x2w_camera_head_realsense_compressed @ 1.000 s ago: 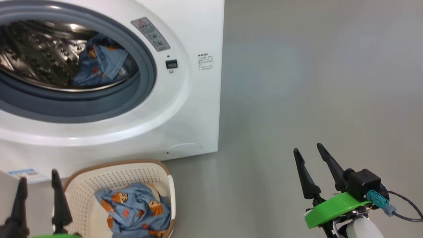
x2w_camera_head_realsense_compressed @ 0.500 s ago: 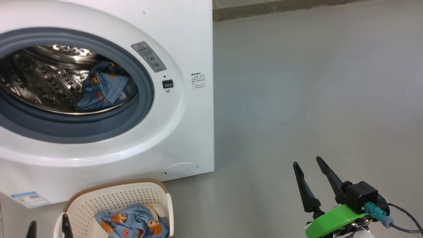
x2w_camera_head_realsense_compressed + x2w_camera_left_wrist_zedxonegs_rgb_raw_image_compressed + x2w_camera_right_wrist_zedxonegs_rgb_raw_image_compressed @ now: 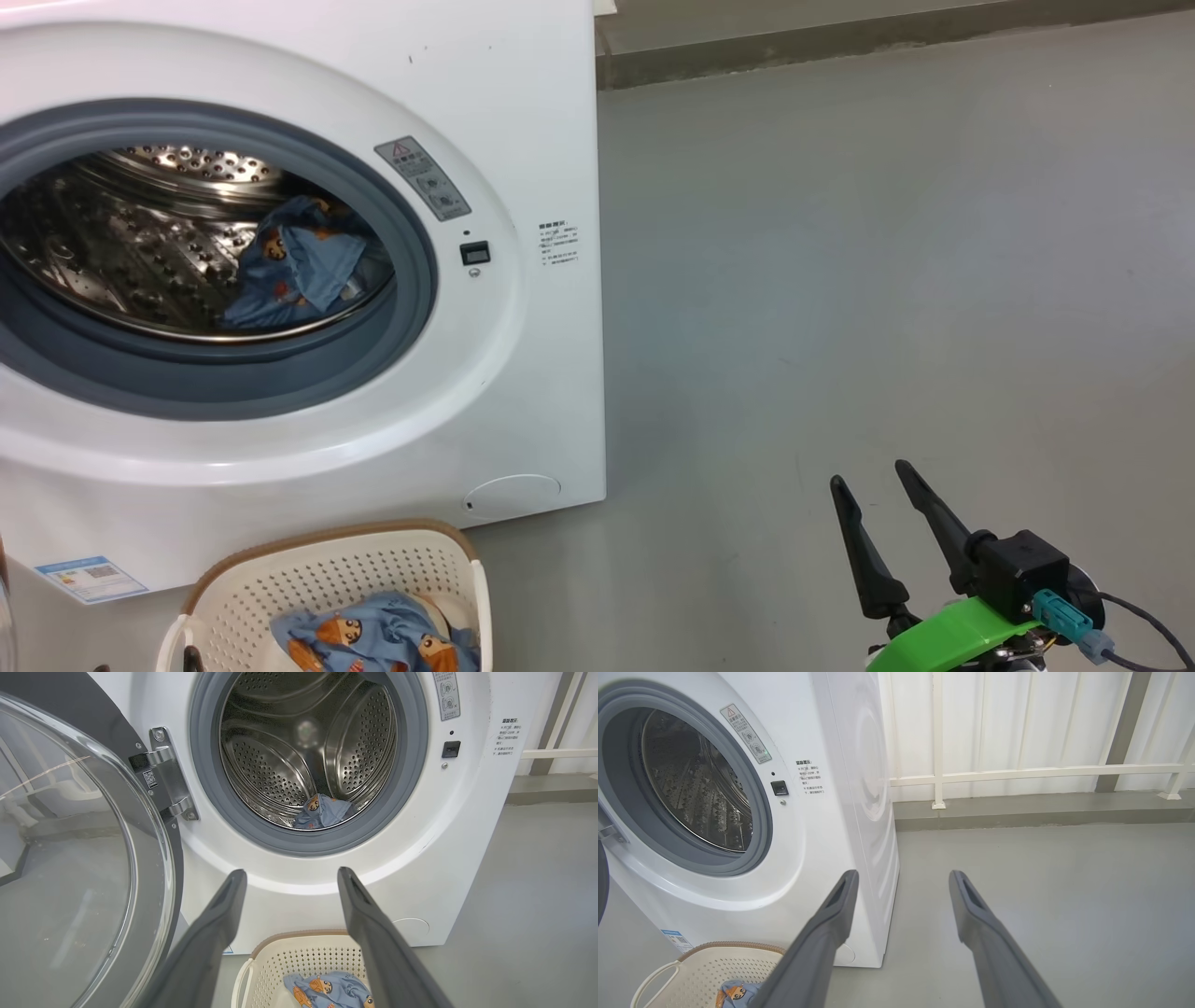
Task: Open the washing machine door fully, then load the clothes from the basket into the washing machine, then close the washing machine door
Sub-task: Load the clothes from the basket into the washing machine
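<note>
The washing machine (image 3: pixel 546 373) stands with its drum exposed, and one light blue garment (image 3: pixel 294 271) lies inside it. The washing machine door (image 3: pixel 93 868) hangs swung out to the left on its metal hinge (image 3: pixel 163 774). Below the machine's front sits the basket (image 3: pixel 336 574) holding more blue clothes (image 3: pixel 373 639). My left gripper (image 3: pixel 290 871) is open and empty, hovering above the basket (image 3: pixel 303 956) and facing the drum opening. Out to the right, over bare floor, my right gripper (image 3: pixel 868 471) is open and empty too, shown also as the right gripper (image 3: pixel 903 872) in its wrist view.
Grey floor (image 3: pixel 887 280) stretches to the right of the machine. A white panelled wall with a rail (image 3: pixel 1017 772) and a low kerb (image 3: pixel 1017 812) runs behind it. A blue sticker (image 3: pixel 89 577) marks the machine's lower left front.
The head camera has tilted up, so machine and basket sit lower in the picture. My left gripper's fingers have slipped down to the bottom edge. Both grippers stay open.
</note>
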Available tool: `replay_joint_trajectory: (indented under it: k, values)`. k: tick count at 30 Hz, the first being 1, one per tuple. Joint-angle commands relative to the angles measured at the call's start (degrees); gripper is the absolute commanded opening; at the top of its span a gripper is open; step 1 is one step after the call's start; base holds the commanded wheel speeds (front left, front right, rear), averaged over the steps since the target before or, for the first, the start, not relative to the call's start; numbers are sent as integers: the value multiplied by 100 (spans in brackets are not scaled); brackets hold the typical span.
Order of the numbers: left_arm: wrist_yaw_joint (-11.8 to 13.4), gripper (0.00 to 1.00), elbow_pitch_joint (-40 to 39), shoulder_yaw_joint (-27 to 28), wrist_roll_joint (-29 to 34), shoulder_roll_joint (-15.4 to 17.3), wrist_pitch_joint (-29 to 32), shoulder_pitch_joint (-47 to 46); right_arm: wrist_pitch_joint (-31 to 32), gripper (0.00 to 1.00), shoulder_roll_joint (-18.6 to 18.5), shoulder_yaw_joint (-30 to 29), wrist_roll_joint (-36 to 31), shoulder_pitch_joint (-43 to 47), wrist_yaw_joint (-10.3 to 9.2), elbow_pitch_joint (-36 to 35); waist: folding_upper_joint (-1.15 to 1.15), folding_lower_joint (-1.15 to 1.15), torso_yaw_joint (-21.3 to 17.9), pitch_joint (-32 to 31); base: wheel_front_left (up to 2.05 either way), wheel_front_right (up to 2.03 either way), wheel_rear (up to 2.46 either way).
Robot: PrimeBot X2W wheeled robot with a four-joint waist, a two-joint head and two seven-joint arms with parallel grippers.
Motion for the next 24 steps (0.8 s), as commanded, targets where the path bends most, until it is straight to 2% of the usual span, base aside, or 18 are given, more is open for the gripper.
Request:
replay_joint_trajectory:
  k: [1,24]
  values:
    - [-35,100,-171,209,50,-11,-48,-112,-27,100,19,143,-121,-69,9,-168,0,0,2,3,0,0,0]
    - [-167,100,-74,364,161,-196,-48,-177,-27,100,19,54,-137,-97,9,-265,0,0,108,222,0,0,0]
